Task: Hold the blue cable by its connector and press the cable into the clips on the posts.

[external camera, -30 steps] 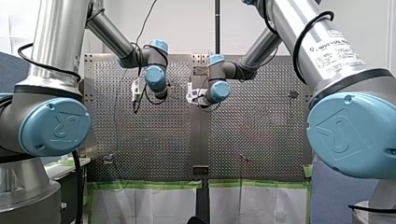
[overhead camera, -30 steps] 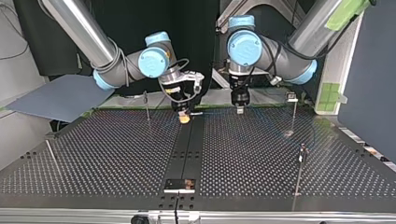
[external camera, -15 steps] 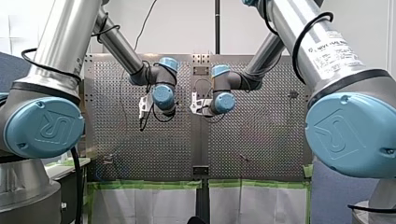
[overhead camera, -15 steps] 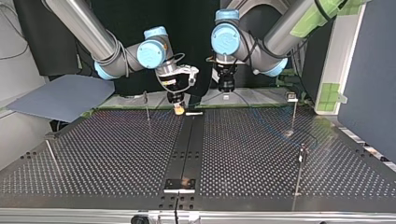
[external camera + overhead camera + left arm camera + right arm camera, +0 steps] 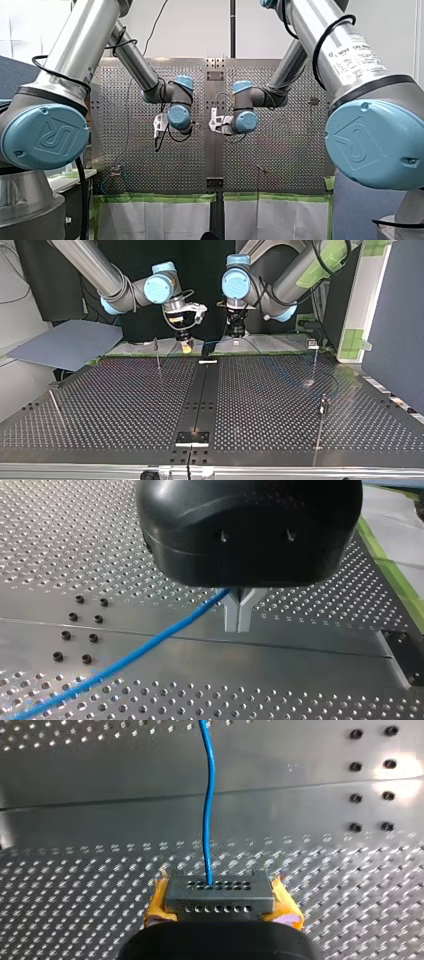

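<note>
In the right wrist view my right gripper (image 5: 222,907), with yellow pads (image 5: 285,907), is shut on a grey connector (image 5: 219,896) dotted with small holes. The blue cable (image 5: 209,810) runs straight ahead from it over the perforated table. In the left wrist view my left gripper (image 5: 238,615), black with metal fingers, is shut with the blue cable (image 5: 150,642) coming out at the fingers' base and trailing off to one side. In the top view my right gripper (image 5: 186,346) and my left gripper (image 5: 236,334) hang side by side above the table's far edge.
Thin posts stand on the table in the top view: one (image 5: 157,354) near my right gripper, one (image 5: 314,357) at the far right, one (image 5: 321,420) at the near right, one (image 5: 56,409) at the near left. A dark centre strip (image 5: 200,395) runs across the table.
In the top view both grippers have lowered and drawn back toward the table's far edge, and my left gripper has moved leftward, closer to my right one. Both grips are unchanged.
</note>
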